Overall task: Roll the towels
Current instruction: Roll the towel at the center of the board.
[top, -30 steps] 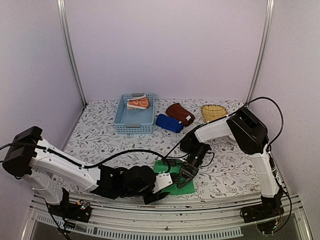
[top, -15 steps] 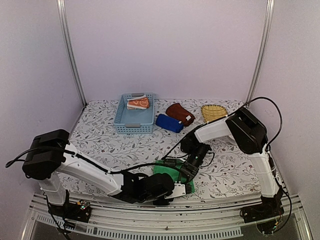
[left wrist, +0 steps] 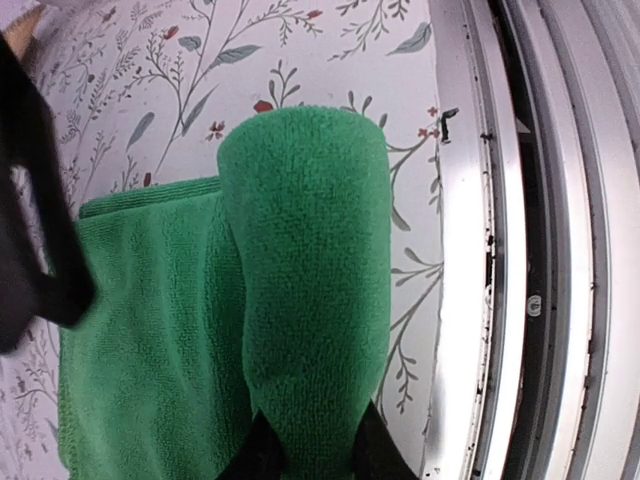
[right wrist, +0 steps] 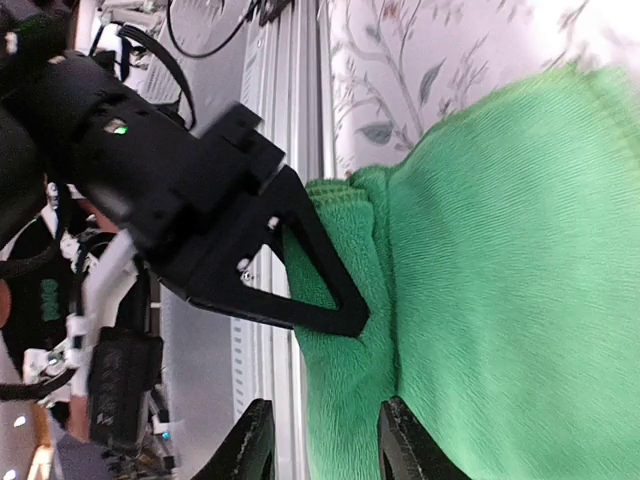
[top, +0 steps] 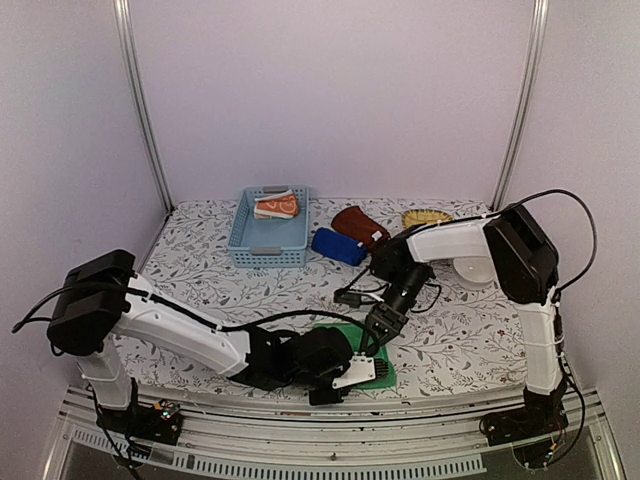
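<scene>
The green towel [top: 335,329] lies near the table's front edge, its near edge folded into a thick roll [left wrist: 305,280]. My left gripper [top: 367,369] is shut on that rolled edge, and its fingertips [left wrist: 372,462] pinch it from both sides. My right gripper [top: 374,333] hovers over the towel's far side with its jaws open astride the roll [right wrist: 345,400], next to the left gripper's black finger [right wrist: 310,270]. The orange patterned towel [top: 277,206] lies in the light blue basket. The dark blue towel [top: 338,246] and the maroon towel [top: 360,227] lie rolled at the back.
The light blue basket [top: 268,245] stands at the back left. The yellow wicker tray [top: 428,217] is at the back right, partly behind the right arm. The metal front rail [left wrist: 520,250] runs right beside the green towel. A black cable [top: 352,296] trails over the table.
My left arm has swung right along the front edge and taken hold of the towel's near edge. My right gripper has drawn back a little towards the far side and its elbow has risen.
</scene>
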Tool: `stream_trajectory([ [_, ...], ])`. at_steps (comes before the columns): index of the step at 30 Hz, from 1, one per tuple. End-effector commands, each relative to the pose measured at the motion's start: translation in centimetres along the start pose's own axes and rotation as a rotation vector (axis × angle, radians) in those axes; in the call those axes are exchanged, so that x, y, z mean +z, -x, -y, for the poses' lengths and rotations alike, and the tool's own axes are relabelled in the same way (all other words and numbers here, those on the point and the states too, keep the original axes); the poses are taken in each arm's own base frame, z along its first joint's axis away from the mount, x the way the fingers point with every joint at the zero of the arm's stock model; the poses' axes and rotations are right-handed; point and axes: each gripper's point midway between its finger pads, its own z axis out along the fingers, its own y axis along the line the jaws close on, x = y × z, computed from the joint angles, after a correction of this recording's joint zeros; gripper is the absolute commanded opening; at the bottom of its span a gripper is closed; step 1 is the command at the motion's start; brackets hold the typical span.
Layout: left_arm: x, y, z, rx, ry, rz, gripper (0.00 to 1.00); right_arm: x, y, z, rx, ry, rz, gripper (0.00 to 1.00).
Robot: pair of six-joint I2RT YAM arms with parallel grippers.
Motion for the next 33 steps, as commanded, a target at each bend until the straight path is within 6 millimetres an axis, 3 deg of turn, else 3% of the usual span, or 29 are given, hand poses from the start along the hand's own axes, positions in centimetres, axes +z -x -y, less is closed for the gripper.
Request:
stream_trajectory([
  [1,-0.3,-0.9,0.8,-0.189,-0.263,-0.031,0.03,-9.3,3.5,-0.8,-0.134,-0.279,0.172,0.38],
  [6,0.4,-2.0,0.7,-0.412,-0.475,-0.091,0.03,-15.7,4.3,-3.2,-0.276,-0.610,0.308,0.38],
  [8,1.3,-3.1,0.9,-0.479,-0.540,-0.137,0.04,-16.8,4.4,-5.1,-0.366,-0.688,0.362,0.38],
  [11,2.1,-4.3,1.0,-0.576,-0.624,-0.184,0.04,-16.5,3.5,-7.6,-0.490,-0.718,0.417,0.39],
  [14,2.3,-4.7,1.0,-0.638,-0.675,-0.185,0.05,-15.2,2.3,-9.3,-0.602,-0.712,0.424,0.39],
  [16,2.3,-4.7,0.9,-0.673,-0.694,-0.179,0.05,-13.1,1.3,-9.0,-0.648,-0.725,0.351,0.39],
  [22,2.0,-4.6,0.6,-0.776,-0.773,-0.149,0.05,-5.4,-1.4,-5.7,-0.708,-0.756,0.078,0.39],
  [25,2.0,-4.8,0.5,-0.813,-0.793,-0.151,0.05,-3.2,-1.9,-4.0,-0.750,-0.815,0.013,0.43],
  [33,2.2,-5.8,0.7,-0.851,-0.790,-0.187,0.07,0.1,-1.2,0.2,-0.819,-0.936,-0.098,0.49],
])
